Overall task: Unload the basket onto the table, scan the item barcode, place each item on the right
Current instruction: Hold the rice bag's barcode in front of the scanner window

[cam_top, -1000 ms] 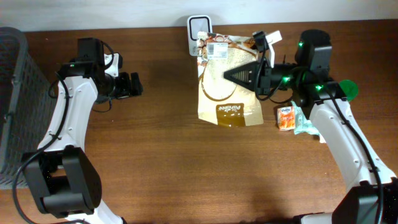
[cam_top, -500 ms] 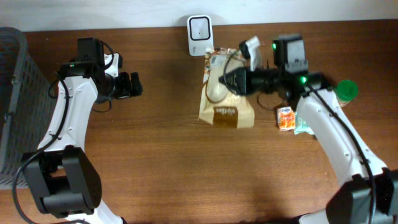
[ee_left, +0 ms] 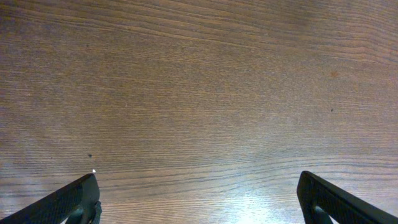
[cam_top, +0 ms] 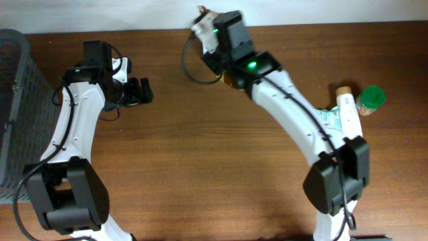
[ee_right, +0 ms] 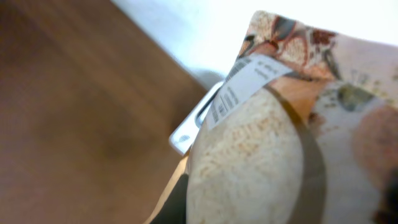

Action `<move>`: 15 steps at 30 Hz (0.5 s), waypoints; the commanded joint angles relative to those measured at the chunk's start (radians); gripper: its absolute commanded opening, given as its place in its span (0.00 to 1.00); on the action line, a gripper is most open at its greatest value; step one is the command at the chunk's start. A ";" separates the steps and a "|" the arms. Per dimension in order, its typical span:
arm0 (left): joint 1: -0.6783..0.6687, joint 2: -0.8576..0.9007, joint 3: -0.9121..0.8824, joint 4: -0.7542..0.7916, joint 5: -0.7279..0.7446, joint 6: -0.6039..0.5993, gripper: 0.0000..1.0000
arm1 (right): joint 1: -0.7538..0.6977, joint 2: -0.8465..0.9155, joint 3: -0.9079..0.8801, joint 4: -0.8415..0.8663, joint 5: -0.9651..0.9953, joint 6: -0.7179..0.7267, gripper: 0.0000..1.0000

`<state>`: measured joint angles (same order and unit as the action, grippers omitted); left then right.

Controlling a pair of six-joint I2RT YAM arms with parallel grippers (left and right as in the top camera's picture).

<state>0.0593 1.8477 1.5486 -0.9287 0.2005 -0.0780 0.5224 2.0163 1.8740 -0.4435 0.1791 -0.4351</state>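
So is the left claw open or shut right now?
Open. In the left wrist view the left claw's two fingertips sit at opposite bottom corners, with only bare wooden table between them and nothing gripped.

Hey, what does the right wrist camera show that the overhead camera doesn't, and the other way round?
Right wrist only: the grain pouch up close, its white barcode label, and a white scanner edge behind it. Overhead only: the open left fingers, the grey basket, the green-lidded jar. Both: the brown wooden table.
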 commanded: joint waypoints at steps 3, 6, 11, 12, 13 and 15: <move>0.001 0.002 0.001 -0.001 -0.007 0.008 0.99 | 0.011 0.020 0.023 0.135 0.281 -0.395 0.04; 0.001 0.002 0.000 -0.001 -0.007 0.008 0.99 | 0.006 0.045 0.023 0.151 0.306 -0.502 0.04; 0.001 0.002 0.001 -0.001 -0.007 0.008 0.99 | -0.006 0.113 0.023 0.205 0.309 -0.769 0.04; 0.001 0.002 0.001 -0.001 -0.007 0.008 0.99 | -0.008 0.130 0.023 0.226 0.320 -0.809 0.04; 0.001 0.002 0.001 -0.001 -0.007 0.008 0.99 | -0.012 0.155 0.023 0.272 0.341 -0.850 0.04; 0.001 0.002 0.001 0.000 -0.007 0.008 0.99 | -0.014 0.198 0.023 0.357 0.375 -0.902 0.04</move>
<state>0.0593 1.8477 1.5486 -0.9291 0.2005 -0.0780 0.5159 2.1723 1.8736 -0.1722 0.4747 -1.1763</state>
